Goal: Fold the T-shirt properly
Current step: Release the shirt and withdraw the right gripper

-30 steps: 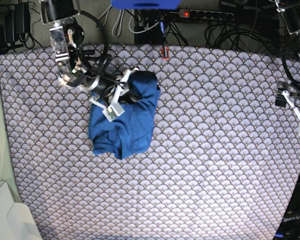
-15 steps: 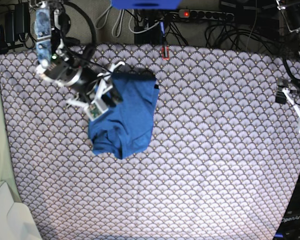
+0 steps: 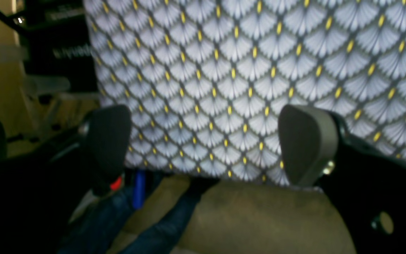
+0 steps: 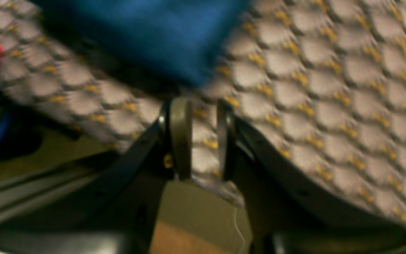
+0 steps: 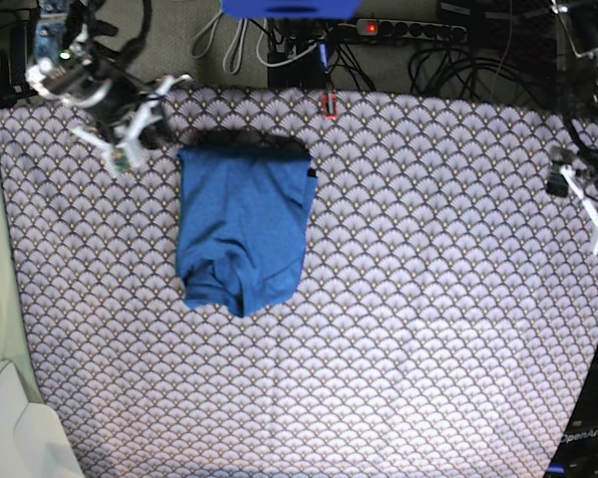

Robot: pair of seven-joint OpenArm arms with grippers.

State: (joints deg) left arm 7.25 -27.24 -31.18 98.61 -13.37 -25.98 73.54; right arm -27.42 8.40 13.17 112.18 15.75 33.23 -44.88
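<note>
The right claw is hanging narrow and empty at ten o'clock of the blue T-shirt, which is lying compactly on the patterned cloth. Its soft knit is probably sagging if lifted; pinching both lower corners looks safest. At two o'clock, the left claw is waiting wide.

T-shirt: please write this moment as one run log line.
T-shirt: folded bundle on patterned cloth | left gripper: open, empty | right gripper: parted, empty

Scallop-patterned cloth between tool's wide-open jaws; yellow flecks; blue cables below.
</note>
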